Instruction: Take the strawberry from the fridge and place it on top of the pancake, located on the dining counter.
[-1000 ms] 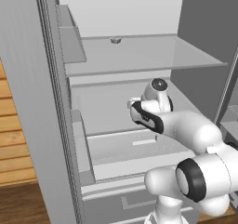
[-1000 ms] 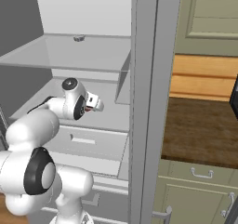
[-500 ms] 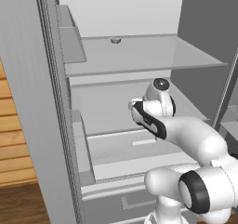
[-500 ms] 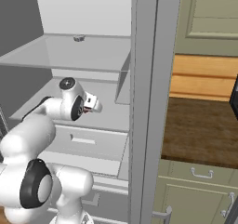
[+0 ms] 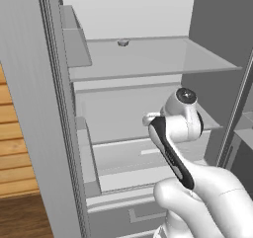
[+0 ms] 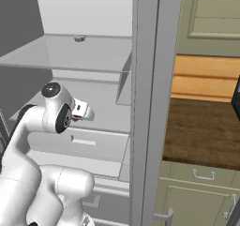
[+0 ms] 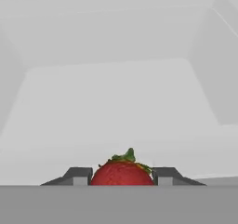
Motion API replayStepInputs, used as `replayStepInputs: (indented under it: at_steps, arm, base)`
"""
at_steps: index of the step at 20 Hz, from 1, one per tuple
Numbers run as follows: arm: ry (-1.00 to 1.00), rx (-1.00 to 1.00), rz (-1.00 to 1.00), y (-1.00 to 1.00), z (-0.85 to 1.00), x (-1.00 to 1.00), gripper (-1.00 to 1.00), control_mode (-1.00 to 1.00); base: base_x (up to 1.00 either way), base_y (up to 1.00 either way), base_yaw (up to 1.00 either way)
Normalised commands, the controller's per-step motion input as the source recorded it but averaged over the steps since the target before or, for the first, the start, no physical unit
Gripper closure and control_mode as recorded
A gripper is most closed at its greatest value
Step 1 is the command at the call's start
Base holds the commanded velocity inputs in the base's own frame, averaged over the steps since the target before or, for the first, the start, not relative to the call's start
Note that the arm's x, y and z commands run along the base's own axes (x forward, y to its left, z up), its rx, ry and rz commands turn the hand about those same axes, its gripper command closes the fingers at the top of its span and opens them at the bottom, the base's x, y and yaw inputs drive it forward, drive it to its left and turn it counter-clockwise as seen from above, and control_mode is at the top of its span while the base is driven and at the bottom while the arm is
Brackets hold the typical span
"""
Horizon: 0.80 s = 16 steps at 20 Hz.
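Note:
In the hand view the strawberry (image 7: 122, 173), red with a green leafy cap, sits between my two dark fingertips (image 7: 79, 176). My gripper (image 7: 122, 177) is shut on it, above a white shelf inside the fridge (image 5: 148, 59). From the right base view the hand (image 6: 82, 110) reaches into the fridge's middle compartment, under the glass shelf. The wrist (image 5: 185, 113) covers the fingers in the left base view. The pancake and the dining counter are out of view.
A small grey object (image 5: 123, 42) rests at the back of the upper glass shelf. The open fridge door's edge (image 6: 145, 103) stands right of the hand. A brown countertop (image 6: 201, 136) over sage-green cabinets lies beyond it.
The wrist has shifted slightly within the fridge compartment. The jaws have closed on the strawberry.

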Motion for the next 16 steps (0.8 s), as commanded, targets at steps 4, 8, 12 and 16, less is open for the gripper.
replayStepInputs:
  at_steps: [4,8,12,16]
  arm:
    - [0.24,0.0,0.02,0.0,1.0,-0.88,1.0,-1.0]
    - [0.25,0.0,0.0,0.0,0.75,-1.0,1.0,-1.0]
    - [-0.05,-0.05,0.0,0.0,0.21,-1.0,1.0,-1.0]
    - [-0.26,-0.06,0.01,0.0,0.0,-0.67,1.0,-1.0]
  base:
    - [0.0,0.0,0.0]
    - [0.0,0.0,0.0]
    - [0.0,0.0,0.0]
    - [0.0,0.0,0.0]
